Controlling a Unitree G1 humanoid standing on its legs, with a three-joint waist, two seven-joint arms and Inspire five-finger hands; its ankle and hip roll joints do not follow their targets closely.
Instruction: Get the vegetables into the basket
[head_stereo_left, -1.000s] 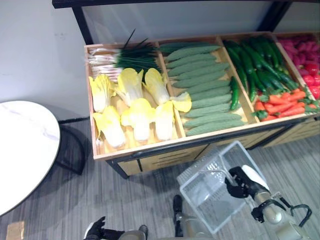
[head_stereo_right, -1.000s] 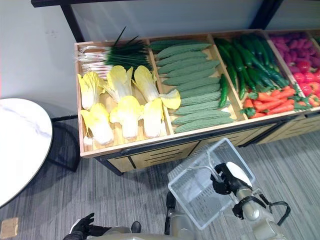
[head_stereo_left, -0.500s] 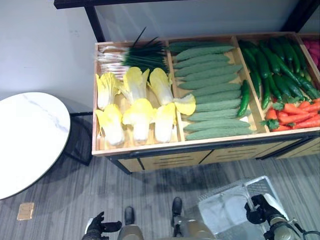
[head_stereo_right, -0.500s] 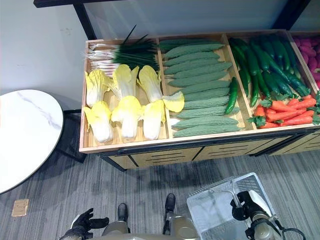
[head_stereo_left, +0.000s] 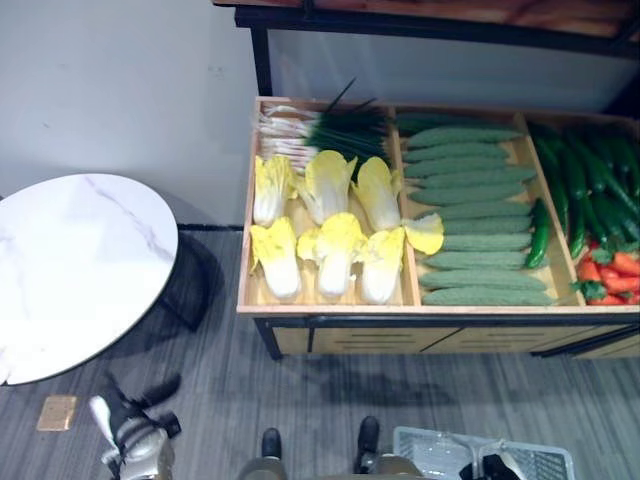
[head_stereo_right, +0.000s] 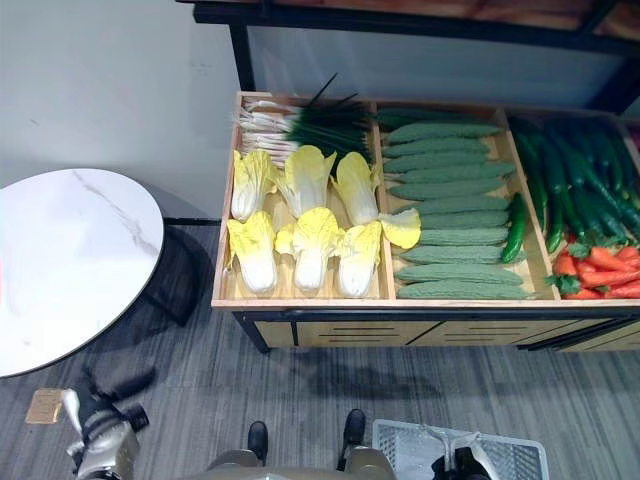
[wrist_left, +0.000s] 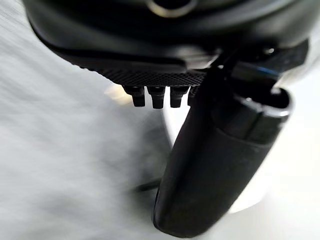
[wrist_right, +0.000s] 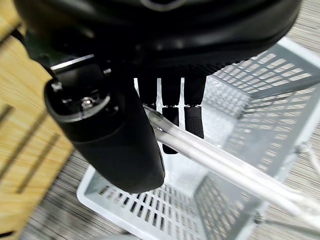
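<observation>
Basket (head_stereo_right: 420, 450) dropped lower (edge-cropped), right hand (wrist_right: 170, 107) clasping its handle (wrist_right: 220, 165), left hand (wrist_left: 160, 95) blurred, unreadable

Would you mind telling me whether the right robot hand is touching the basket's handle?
Touching. In the right wrist view the right robot hand has its fingers curled over the pale handle of the white basket, thumb on the other side.

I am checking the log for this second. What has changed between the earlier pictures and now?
The camera has swung, so the stand sits further right in view. The basket, held higher a second ago, now hangs low, the right hand still curled round its handle. The left hand has come up beside the round table. The vegetables lie untouched.
</observation>
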